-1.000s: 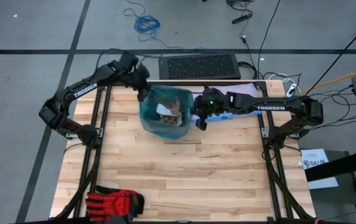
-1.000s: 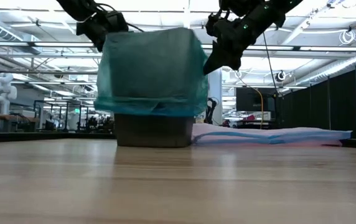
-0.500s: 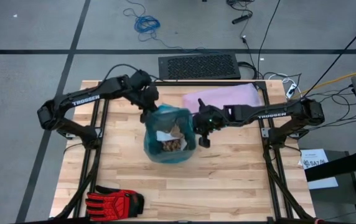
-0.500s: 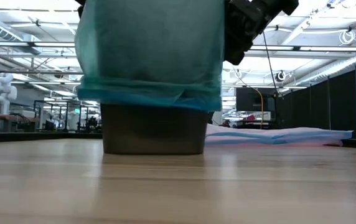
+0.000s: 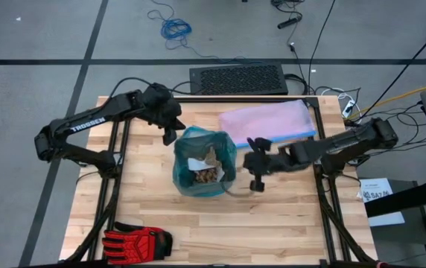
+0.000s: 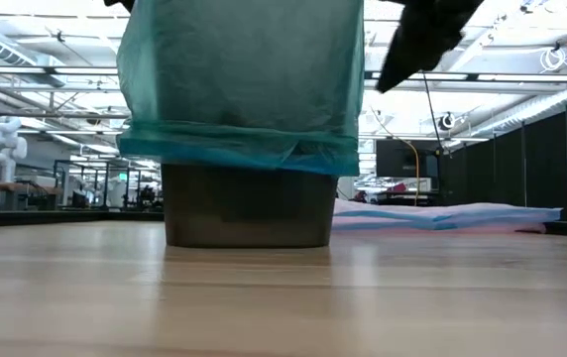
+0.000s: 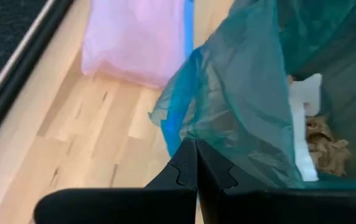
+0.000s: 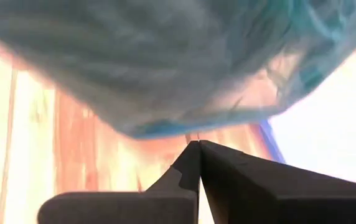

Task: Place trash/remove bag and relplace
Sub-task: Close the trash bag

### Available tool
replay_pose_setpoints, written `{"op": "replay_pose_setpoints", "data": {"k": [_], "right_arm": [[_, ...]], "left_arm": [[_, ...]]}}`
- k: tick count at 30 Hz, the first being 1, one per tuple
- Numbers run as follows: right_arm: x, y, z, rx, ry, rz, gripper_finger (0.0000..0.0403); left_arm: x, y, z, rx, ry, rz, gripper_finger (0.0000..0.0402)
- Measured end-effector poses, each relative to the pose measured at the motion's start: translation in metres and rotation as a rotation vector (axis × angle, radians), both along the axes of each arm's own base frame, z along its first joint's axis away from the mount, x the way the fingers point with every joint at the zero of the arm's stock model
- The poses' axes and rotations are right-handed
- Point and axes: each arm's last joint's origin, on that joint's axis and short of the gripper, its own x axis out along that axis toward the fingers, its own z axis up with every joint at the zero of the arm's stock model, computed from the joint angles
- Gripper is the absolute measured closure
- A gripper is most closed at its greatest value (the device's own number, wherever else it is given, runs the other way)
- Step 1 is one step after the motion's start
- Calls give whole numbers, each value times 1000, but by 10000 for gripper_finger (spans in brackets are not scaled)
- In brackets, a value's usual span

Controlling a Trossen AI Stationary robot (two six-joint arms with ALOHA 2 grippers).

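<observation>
The wooden desk (image 5: pixel 272 223) fills the middle of the high view, its light planks running across the frame, framed by dark rails on both sides. Near the centre of it stands the bin (image 6: pixel 246 206), whose dark lower wall shows in the low view at centre left. The bag (image 5: pixel 202 160), a thin teal-green liner, lines it and drapes over its rim, hanging partway down the outside. Right of the bin, toward the upper right of the desk, a pale lilac bag (image 5: pixel 266 121) with a blue edge lies flat.

The left arm reaches in from the left of the high view. Its left pincer (image 5: pixel 170 132) sits just at the upper left of the bag's rim, and the left wrist view shows its fingers (image 7: pixel 184 171) clenched tip to tip with nothing between them, the teal plastic just beyond. The right arm comes in from the right. Its right pincer (image 5: pixel 255 179) hangs just right of the bin, apart from the bag, and its fingers (image 8: pixel 187 171) are likewise clenched together on nothing, with the bag's folded edge above them.

At the lower left corner of the desk lies a red-and-black glove (image 5: pixel 133 242).

Inside the bag rests the trash (image 5: pixel 205 170): a white paper wad against tan-brown shreds, down at the bottom of the bin
</observation>
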Motion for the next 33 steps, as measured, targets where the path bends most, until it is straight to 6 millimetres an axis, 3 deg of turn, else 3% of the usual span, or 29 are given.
{"op": "replay_pose_setpoints", "data": {"k": [3, 6, 10, 13, 17, 24, 33], "right_arm": [[-13, 25, -8, -44, -11, 17, 403], [-27, 54, -40, -56, -61, 79, 403], [-41, 85, -82, -29, -272, 130, 403], [-43, 98, -97, -97, -381, 119, 403], [-31, 114, -108, -242, -397, 202, 403], [10, 134, -122, -486, -286, 310, 397], [57, 163, -140, -835, -89, 321, 316]], "left_arm": [[-1, 0, 2, 33, 2, 54, 402], [-2, 0, 3, 40, 2, 81, 402], [-1, 1, 4, 47, -6, 94, 402], [1, 2, 6, 68, -34, 107, 402], [4, 0, 9, 80, -58, 131, 402], [11, -8, 9, 162, -49, 160, 402], [14, -14, 9, 202, -30, 174, 402]]}}
